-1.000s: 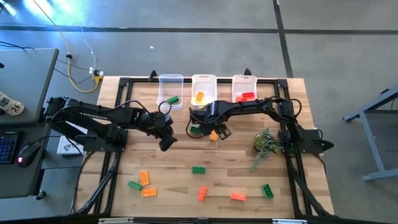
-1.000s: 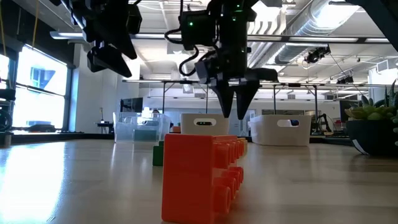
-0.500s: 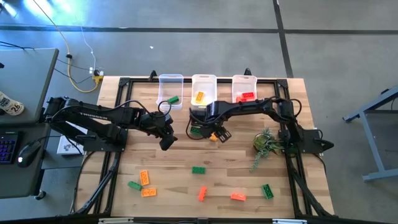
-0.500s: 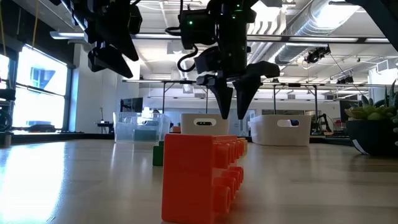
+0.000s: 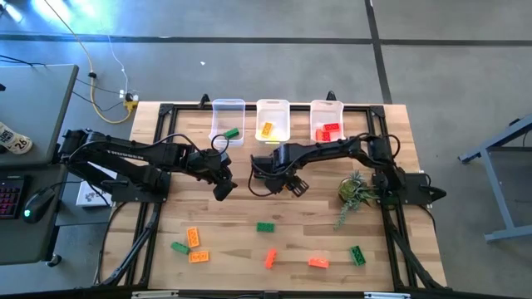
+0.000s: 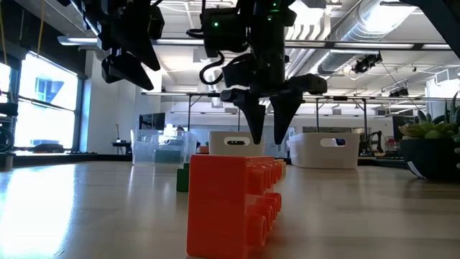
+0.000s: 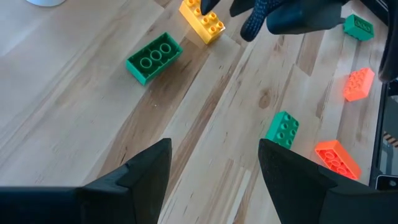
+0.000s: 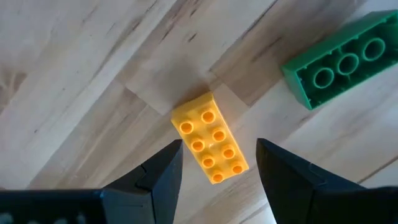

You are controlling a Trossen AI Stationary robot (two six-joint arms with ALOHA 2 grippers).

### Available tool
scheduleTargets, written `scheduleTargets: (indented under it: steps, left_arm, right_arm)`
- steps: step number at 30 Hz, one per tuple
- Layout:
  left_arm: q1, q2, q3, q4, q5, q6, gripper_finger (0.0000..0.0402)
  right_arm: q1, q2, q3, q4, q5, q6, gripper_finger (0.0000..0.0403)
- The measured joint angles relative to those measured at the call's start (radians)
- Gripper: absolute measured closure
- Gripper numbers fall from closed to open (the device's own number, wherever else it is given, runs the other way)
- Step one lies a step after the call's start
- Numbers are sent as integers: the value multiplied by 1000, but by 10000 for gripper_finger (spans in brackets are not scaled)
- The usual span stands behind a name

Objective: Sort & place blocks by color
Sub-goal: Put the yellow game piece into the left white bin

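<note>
A yellow-orange block [image 8: 210, 138] lies flat on the table, studs up. My right gripper [image 8: 217, 186] hangs open above it, a finger on either side, touching nothing. In the high view this gripper [image 5: 287, 183] is at mid-table, in front of the middle bin. A green block [image 8: 342, 59] lies close by, its hollow side up. My left gripper [image 5: 223, 189] waits open to the left. Its wrist view shows the same green block [image 7: 153, 58] and yellow-orange block [image 7: 202, 18]. Several more blocks lie along the near edge.
Three clear bins at the far edge hold a green block [image 5: 231, 133], a yellow one [image 5: 267, 129] and red ones [image 5: 327, 129]. A small plant [image 5: 356, 191] stands right of my right gripper. Near blocks include green [image 5: 265, 226], orange [image 5: 193, 237] and red-orange [image 5: 317, 262].
My right gripper has moved a little toward the table's near edge and slightly down, and now covers the yellow-orange block in the high view. It has turned about, and the gap between its fingertips has widened in the low view. No block has moved.
</note>
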Motion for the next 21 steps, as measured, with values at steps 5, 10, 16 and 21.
scheduleTargets:
  steps: [5, 10, 16, 21]
  left_arm:
    - [0, 0, 0, 0, 0, 0, 172]
    - [0, 0, 0, 0, 0, 21, 172]
    - [0, 0, 0, 0, -1, 68, 172]
    - [1, 0, 0, 2, -3, 69, 172]
  right_arm:
    - [2, 0, 0, -8, -7, 17, 214]
    - [3, 7, 0, -17, -9, 49, 206]
    - [6, 38, 0, -35, 30, 50, 185]
    - [5, 50, 0, -31, 50, 49, 171]
